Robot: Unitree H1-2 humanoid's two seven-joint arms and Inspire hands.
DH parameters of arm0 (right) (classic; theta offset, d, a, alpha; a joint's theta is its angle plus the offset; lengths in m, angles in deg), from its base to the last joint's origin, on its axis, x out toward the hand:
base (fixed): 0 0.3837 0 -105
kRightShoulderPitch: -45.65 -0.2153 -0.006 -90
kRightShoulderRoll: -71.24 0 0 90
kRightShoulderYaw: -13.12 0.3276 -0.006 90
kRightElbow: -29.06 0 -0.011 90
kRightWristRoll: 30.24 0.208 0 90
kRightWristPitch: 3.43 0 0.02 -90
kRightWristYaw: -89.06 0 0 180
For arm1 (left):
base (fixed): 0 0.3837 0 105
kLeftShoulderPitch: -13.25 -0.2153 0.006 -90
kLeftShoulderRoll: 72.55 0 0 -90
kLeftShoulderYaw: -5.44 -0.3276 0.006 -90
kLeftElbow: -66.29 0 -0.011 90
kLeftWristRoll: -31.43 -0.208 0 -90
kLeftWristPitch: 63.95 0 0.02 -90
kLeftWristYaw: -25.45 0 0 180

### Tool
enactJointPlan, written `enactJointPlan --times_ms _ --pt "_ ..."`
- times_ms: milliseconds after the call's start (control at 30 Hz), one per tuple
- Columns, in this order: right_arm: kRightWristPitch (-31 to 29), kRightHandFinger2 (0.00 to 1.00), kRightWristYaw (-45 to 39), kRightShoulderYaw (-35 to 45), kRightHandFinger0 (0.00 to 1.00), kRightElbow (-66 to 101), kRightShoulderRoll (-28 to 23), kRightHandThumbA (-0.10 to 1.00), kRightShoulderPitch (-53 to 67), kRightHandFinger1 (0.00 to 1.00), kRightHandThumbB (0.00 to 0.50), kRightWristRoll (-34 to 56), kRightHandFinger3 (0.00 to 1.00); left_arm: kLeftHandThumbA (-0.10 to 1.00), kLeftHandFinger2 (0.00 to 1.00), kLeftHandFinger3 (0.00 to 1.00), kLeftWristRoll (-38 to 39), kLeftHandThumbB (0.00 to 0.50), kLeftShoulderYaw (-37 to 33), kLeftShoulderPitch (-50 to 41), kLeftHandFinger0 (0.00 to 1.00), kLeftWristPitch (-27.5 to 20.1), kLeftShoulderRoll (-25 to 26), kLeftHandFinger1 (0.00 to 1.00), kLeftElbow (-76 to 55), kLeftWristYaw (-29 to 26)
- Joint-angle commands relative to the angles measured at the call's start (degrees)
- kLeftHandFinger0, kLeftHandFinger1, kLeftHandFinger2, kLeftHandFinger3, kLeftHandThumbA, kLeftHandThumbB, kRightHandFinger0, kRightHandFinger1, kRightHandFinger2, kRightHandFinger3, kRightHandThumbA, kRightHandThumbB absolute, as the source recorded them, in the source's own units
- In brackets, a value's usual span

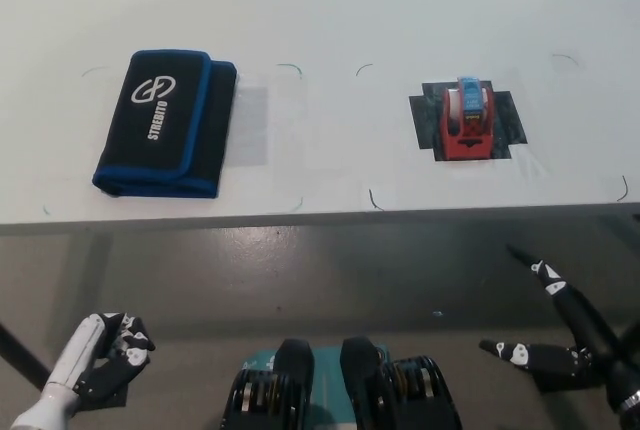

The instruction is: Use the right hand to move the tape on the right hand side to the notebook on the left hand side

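2 things lie on the white table, and we take them by size. The black notebook with its blue edging sits at the left, closed and flat. Well apart from it, at the right, we see the red tape dispenser resting on a dark patch, untouched. Below the table edge, our black right hand hangs at lower right with fingers spread wide, holding nothing. Our white left hand rests at lower left, fingers curled on nothing
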Motion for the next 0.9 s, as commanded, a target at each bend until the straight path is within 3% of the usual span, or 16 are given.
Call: enactJointPlan --times_ms 0,167,300,333,433,467,667,767,867 --pt "-1.9 1.0 1.27 2.81 1.0 4.68 0.31 0.88 -1.23 1.0 0.151 0.89 1.0 -0.1 0.27 0.34 -0.34 0.397 0.51 1.18 0.12 -0.94 0.91 0.15 -1.61 0.75" --pt "0.56 1.0 0.44 4.81 1.0 9.63 1.41 0.9 -1.96 1.0 0.172 1.2 1.0 -0.1 0.22 0.35 -0.08 0.403 0.7 1.27 0.06 -1.26 0.68 0.1 -0.92 0.83" --pt "2.24 1.0 -0.69 5.79 1.0 12.27 2.05 0.78 -3.03 1.0 0.156 3.23 1.0 -0.1 0.2 0.35 0.12 0.405 0.76 1.03 0.03 -1.5 0.34 0.07 -0.79 0.72" --pt "3.13 1.0 -0.98 5.99 1.0 13.44 2.08 0.78 -3.61 1.0 0.173 3.46 1.0 -0.1 0.25 0.36 -0.22 0.397 0.59 0.8 0.07 -1.45 0.32 0.11 -0.92 0.66" --pt "4.77 1.0 -1.1 6.17 1.0 15.44 2.11 0.85 -5.08 1.0 0.186 1.51 1.0 -0.1 0.25 0.36 -0.64 0.389 0.47 0.74 0.06 -1.43 0.36 0.11 -0.91 0.53" --pt "5.33 1.0 -0.69 6.07 1.0 15.89 2.14 0.88 -6.71 1.0 0.197 -0.46 1.0 -0.1 0.24 0.36 -0.34 0.39 0.59 0.74 0.01 -1.51 0.29 0.07 -0.78 0.59" --pt "5.76 1.0 -0.63 6.42 1.0 14.73 3.12 0.83 -11.24 1.0 0.231 1.02 1.0 -0.1 0.27 0.36 0.03 0.391 0.81 0.34 0.03 -1.54 0.54 0.1 -1.34 0.91" --pt "4.94 1.0 -0.82 6.85 1.0 10.99 2.23 0.75 -16.74 1.0 0.319 1.11 1.0 -0.1 0.26 0.35 -0.02 0.396 0.86 0.41 0.04 -1.85 0.33 0.1 -1.25 0.69" --pt "4.6 1.0 0.77 7.75 1.0 5.84 2.22 0.7 -22.26 1.0 0.489 0.35 1.0 -0.1 0.23 0.36 -0.22 0.39 0.82 0.43 0.01 -1.57 0.41 0.08 -1.38 0.69"
